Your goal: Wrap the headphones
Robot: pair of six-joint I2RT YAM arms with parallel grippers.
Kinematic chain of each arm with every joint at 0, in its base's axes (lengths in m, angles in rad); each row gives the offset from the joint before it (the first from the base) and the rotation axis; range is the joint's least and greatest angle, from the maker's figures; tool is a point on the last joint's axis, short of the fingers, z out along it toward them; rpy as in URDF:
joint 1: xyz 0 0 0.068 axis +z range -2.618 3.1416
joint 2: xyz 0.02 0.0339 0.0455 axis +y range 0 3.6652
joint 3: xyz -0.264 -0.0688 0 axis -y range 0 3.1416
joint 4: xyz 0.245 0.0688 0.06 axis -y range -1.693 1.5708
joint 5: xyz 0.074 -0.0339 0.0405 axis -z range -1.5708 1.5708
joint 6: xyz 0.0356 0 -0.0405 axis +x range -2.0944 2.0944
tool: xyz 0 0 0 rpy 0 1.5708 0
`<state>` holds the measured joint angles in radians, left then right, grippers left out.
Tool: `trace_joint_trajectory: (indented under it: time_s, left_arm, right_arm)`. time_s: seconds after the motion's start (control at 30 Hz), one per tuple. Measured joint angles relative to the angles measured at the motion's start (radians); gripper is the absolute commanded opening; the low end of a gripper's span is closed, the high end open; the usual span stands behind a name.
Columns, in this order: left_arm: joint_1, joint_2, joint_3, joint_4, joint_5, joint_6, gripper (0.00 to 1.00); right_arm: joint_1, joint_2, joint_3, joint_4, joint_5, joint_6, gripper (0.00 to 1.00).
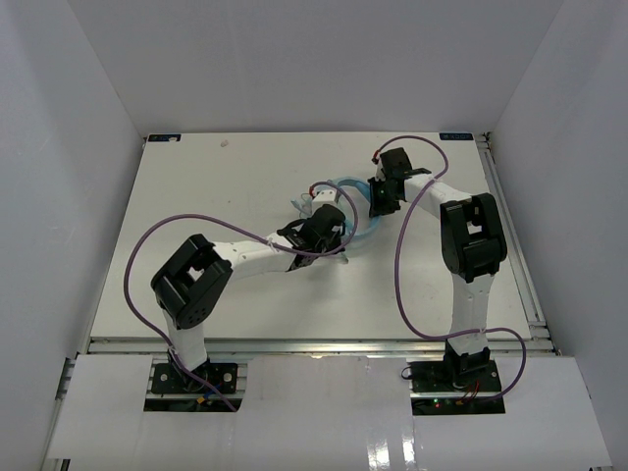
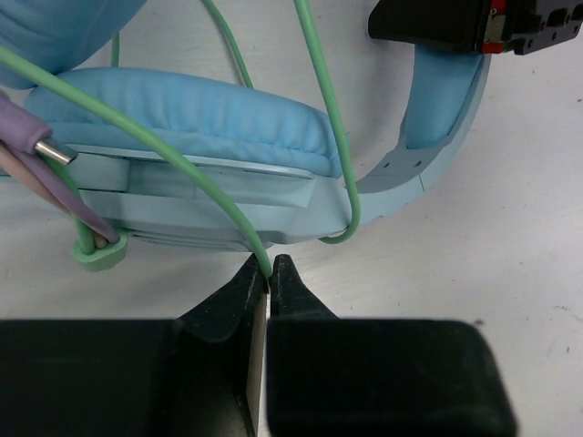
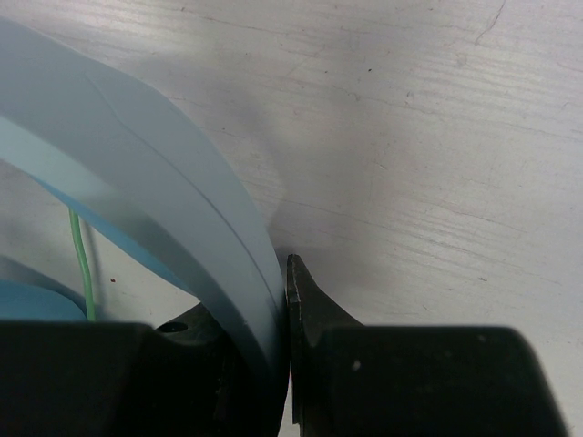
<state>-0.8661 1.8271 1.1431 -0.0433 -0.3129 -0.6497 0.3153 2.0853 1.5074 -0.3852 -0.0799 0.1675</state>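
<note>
The light blue headphones (image 1: pixel 349 183) lie at the table's middle, mostly hidden by both arms. In the left wrist view an earcup (image 2: pixel 200 127) lies on its side, with the pale green cable (image 2: pixel 330 118) looping over it. My left gripper (image 2: pixel 271 269) is shut on a strand of that cable just in front of the earcup. My right gripper (image 3: pixel 284 273) is shut on the headband (image 3: pixel 173 200), which rises in an arc from between its jaws. From above, the left gripper (image 1: pixel 329 233) and right gripper (image 1: pixel 378 196) sit on opposite sides of the headphones.
Purple robot cables (image 1: pixel 412 245) arch over both arms; the headphones' purple plug lies in front of the earcup beside the green strain relief (image 2: pixel 100 256). White walls enclose the table (image 1: pixel 196 196) on three sides. The right gripper's black body (image 2: pixel 474 23) sits over the headband.
</note>
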Motion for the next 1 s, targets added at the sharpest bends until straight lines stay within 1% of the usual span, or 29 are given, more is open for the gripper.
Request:
trace_joint_trajectory:
  time_s: [0.13,0.3,0.4,0.53,0.7,0.87,1.0]
  left_arm:
    - [0.0,0.0,0.068,-0.055,0.01,0.018,0.07]
    - [0.002,-0.001,0.206,-0.127,0.032,0.06,0.04]
    - [0.011,-0.005,0.273,-0.153,0.057,0.081,0.03]
    - [0.035,-0.007,0.327,-0.193,0.103,0.101,0.03]
    - [0.082,0.013,0.412,-0.242,0.195,0.123,0.02]
    - [0.098,0.094,0.542,-0.269,0.338,0.15,0.01]
    - [0.089,0.126,0.552,-0.286,0.435,0.152,0.01]
  right_arm:
    - [0.0,0.0,0.0,0.006,0.001,0.003,0.08]
    - [-0.001,0.0,0.0,0.012,-0.002,0.006,0.08]
    - [-0.001,0.0,0.0,0.014,-0.002,0.006,0.08]
    - [0.0,0.0,-0.003,0.015,-0.005,0.006,0.08]
    - [-0.001,0.0,-0.011,0.024,-0.009,0.006,0.08]
    - [-0.001,0.0,-0.012,0.025,-0.009,0.006,0.08]
    - [-0.001,0.0,-0.012,0.026,-0.009,0.006,0.08]
